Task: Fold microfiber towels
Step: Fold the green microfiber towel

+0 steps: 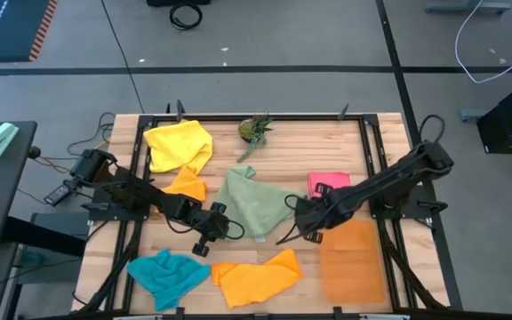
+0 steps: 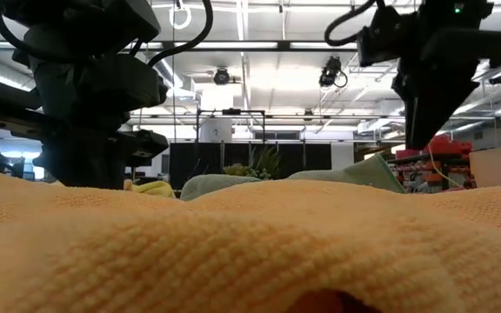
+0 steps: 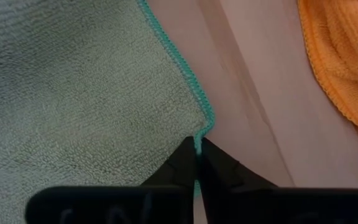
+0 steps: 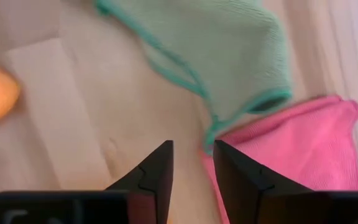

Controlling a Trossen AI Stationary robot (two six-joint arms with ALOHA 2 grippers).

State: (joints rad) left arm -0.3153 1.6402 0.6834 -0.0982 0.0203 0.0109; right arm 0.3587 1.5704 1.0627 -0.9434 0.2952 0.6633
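Between the left gripper's point(image 3: 198, 163) closed jaws sits the pale green towel's point(image 3: 73, 93) stitched edge; the right gripper point(image 4: 192, 163), jaws narrowly parted, should pinch the corner beyond its tips.

Six towels point(image 1: 258, 204) (three yellow or orange, one each otherwise), one mat point(image 1: 354, 260), one plant point(image 1: 255, 130).

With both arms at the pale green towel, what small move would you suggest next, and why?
Probably close the right end effector on the pale green towel: its fingers stand apart beside the towel's edge, next to the pink towel, while the left end effector is already pinched on the opposite teal-stitched edge.
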